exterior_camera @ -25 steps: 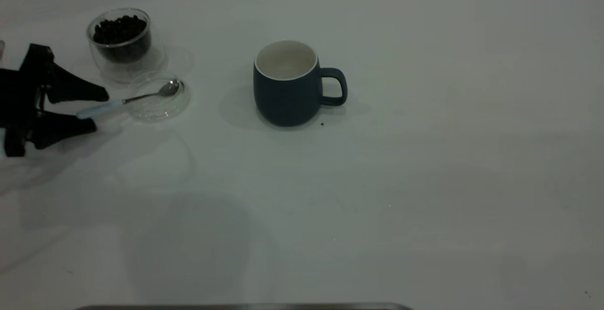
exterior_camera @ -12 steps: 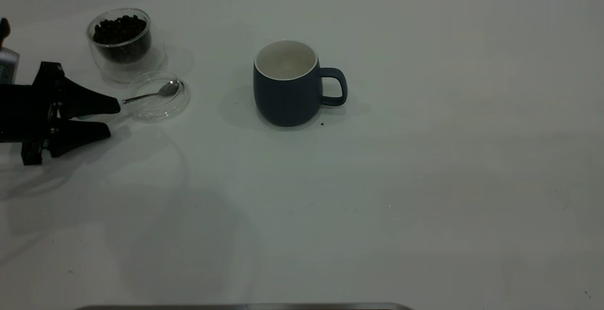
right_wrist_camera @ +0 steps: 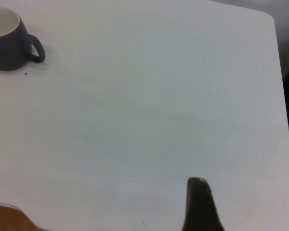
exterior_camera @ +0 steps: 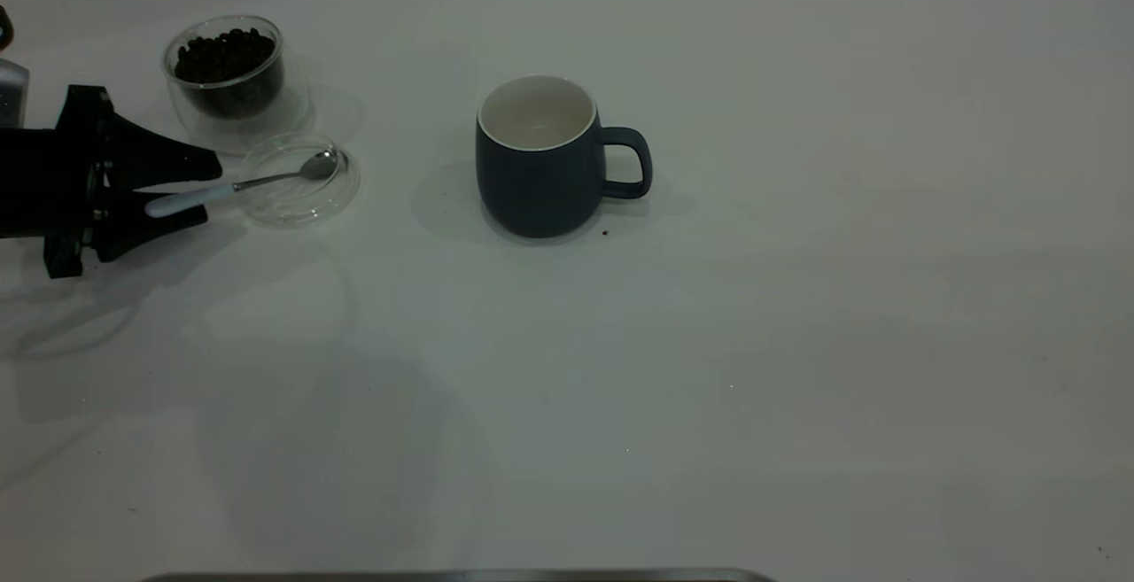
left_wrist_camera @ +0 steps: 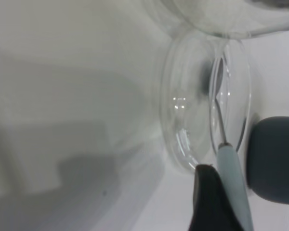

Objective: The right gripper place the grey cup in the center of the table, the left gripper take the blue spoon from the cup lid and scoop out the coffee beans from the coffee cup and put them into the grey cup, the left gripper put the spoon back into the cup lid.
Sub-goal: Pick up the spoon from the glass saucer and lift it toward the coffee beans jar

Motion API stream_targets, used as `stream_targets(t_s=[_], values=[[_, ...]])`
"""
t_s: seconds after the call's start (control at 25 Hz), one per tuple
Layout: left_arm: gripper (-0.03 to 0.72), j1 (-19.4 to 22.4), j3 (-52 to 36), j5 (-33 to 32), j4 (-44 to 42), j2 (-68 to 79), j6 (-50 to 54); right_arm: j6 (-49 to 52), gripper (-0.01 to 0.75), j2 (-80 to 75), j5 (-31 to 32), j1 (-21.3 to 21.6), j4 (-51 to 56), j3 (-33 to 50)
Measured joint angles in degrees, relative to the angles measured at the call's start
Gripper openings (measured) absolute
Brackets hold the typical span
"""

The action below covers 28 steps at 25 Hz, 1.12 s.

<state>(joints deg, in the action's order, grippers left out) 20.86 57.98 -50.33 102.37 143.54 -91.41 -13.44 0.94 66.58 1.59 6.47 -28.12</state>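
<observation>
At the left edge of the exterior view, my left hand (exterior_camera: 190, 192) reaches in low over the wide plain white worktop (exterior_camera: 709, 369), its two black fingers open around the pale light-blue handle of the small metal-bowled blue spoon (exterior_camera: 244, 184). The spoon's shiny bowl lies inside the small round clear cup lid (exterior_camera: 332, 201), which sits flat on the worktop just in front of the small clear double-walled glass coffee cup (exterior_camera: 292, 112). That cup stands upright and holds a heap of dark roasted coffee beans (exterior_camera: 223, 55). The rounded dark blue-grey matte grey cup (exterior_camera: 536, 183) stands upright near the worktop's centre, well apart from the lid, its white inside showing no beans and its loop handle pointing toward the right side. One tiny dark speck (exterior_camera: 605, 232) lies just beside its base.

From the left wrist view, one black fingertip (left_wrist_camera: 212, 202) of my left hand sits beside the spoon's light-blue handle (left_wrist_camera: 233, 185); the metal neck runs on across the clear lid (left_wrist_camera: 183, 144). A blurred part of the grey cup (left_wrist_camera: 274, 159) shows beyond.

From the right wrist view, my right hand shows only a single dark fingertip (right_wrist_camera: 198, 204) over bare worktop (right_wrist_camera: 149, 110), far from the grey cup (right_wrist_camera: 7, 43); I cannot tell whether this hand is open or closed.
</observation>
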Motion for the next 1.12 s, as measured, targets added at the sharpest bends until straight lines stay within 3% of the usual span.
stream_targets(t_s=[0.16, 0.44, 0.8, 1.12], values=[[0.428, 0.0, 0.0, 0.0, 0.0, 0.0, 1.2, 0.0, 0.458, 0.0, 0.0, 0.0, 0.0, 0.0], [0.135, 0.0, 0.1, -0.1, 0.0, 0.0, 1.6, 0.0, 0.458, 0.0, 0.0, 0.0, 0.0, 0.0], [0.122, 0.0, 0.1, 0.0, -0.4, -1.0, 4.8, 0.0, 0.458, 0.0, 0.0, 0.0, 0.0, 0.0], [0.122, 0.0, 0.1, -0.2, -6.6, -6.0, 13.9, 0.0, 0.458, 0.0, 0.0, 0.0, 0.0, 0.0]])
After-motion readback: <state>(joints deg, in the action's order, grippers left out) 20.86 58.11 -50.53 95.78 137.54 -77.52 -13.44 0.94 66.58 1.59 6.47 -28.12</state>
